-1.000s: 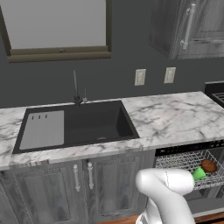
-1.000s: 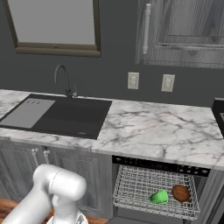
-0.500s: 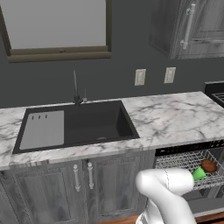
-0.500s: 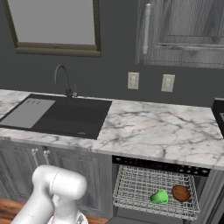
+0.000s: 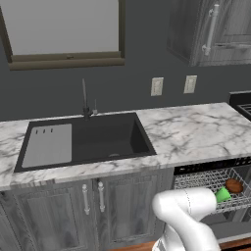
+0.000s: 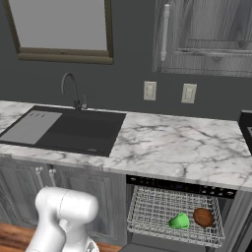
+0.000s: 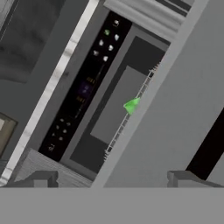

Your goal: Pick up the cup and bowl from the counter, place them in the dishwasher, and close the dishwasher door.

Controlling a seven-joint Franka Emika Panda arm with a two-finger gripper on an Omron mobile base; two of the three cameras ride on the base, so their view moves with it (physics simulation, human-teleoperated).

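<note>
The green cup and the reddish-brown bowl lie side by side in the white wire rack, which is pulled out of the dishwasher under the marble counter. From the left base, the cup and bowl sit at the far right behind my arm's white elbow. In the hand view my gripper is open and holds nothing. It faces the black control strip, a sliver of the cup at the rack's edge, and the door's flat grey panel.
A black sink basin with a faucet is set in the counter to the left. Grey wood-grain cabinets stand below it and an upper cabinet hangs above. A stove edge lies at far right.
</note>
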